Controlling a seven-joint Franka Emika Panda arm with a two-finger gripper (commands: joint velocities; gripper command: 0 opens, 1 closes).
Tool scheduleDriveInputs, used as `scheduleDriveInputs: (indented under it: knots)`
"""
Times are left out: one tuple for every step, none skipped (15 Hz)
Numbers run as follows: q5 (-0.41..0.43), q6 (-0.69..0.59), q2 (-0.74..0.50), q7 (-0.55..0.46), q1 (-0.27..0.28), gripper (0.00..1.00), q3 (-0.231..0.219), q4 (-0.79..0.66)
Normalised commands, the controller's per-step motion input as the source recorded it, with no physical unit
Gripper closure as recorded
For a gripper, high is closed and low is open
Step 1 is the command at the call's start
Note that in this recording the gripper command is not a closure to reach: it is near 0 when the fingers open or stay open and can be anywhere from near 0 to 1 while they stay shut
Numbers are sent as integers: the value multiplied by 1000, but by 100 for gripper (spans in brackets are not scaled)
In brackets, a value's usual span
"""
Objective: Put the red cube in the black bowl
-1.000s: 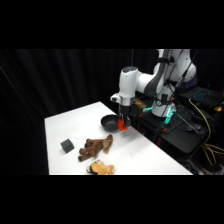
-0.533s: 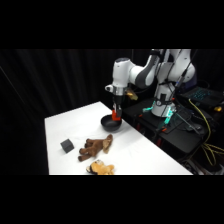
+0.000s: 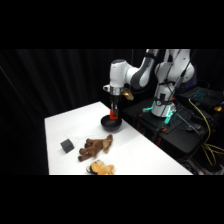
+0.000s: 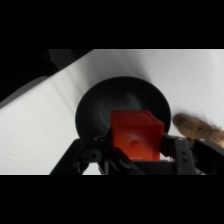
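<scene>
On the white table (image 3: 70, 125), from left to right: one dark grey cube (image 3: 67, 145), two plush toys, brown (image 3: 95, 147) and tan (image 3: 101, 168), then one black bowl (image 3: 112, 124). The gripper (image 3: 114, 115) pinches the one red cube (image 4: 136, 134) above the bowl's hollow.

Room dark behind; the table (image 3: 135, 150) is the one bright, evenly lit surface, light from above. Both views soft. In the wrist view, glare whitens the table beyond the black bowl (image 4: 100, 107), whose glossy inside shows faint sheen.
</scene>
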Motion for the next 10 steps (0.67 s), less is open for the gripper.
scheduleDriveInputs:
  knots:
    - [196,199,242,-190,7,0,-2,174]
    - [224,178,208,-213,20,0,-11,166]
    - [191,154,167,-192,30,0,-21,148]
    - [111,122,119,-137,39,0,-40,132]
    - [64,71,59,-114,51,0,-54,108]
    - [13,20,-21,-85,62,0,-67,74]
    - [11,-2,-104,-92,64,0,-69,20]
    - [-51,-100,-201,-58,71,0,-75,-8]
    - [-82,-190,-270,-62,70,0,-74,-17]
    - [-83,-314,-370,-80,63,0,-66,-26]
